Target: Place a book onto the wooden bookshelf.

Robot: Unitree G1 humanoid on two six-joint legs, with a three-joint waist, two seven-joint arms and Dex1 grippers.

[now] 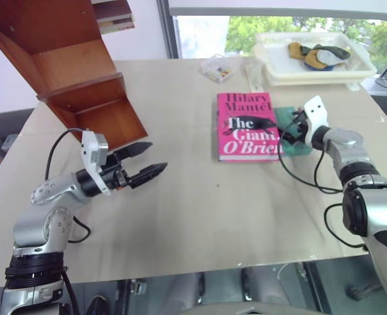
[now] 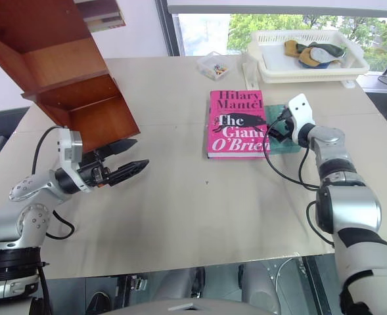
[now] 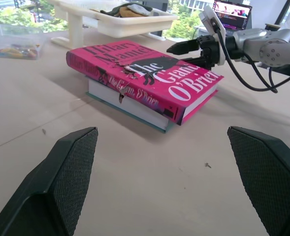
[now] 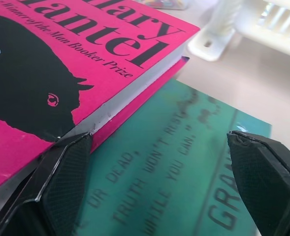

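The book (image 1: 246, 128), bright pink with white lettering and a black figure, lies flat at the table's middle on top of a teal book (image 1: 293, 134) that sticks out to its right. My right gripper (image 4: 159, 140) is open and low over the teal cover. One of its fingers (image 4: 61, 172) is against the pink book's right edge. Well left of the books, my left gripper (image 1: 155, 157) hangs open and empty above the table, pointing toward them. The wooden bookshelf (image 1: 68, 65), reddish-brown with slanted sides, stands at the far left just behind the left gripper.
A white tray (image 1: 275, 65) holding cloth items sits at the far right edge by the window. A small clear box (image 1: 216, 67) of coloured bits lies behind the books. Bare tabletop (image 1: 200, 210) stretches between the two arms.
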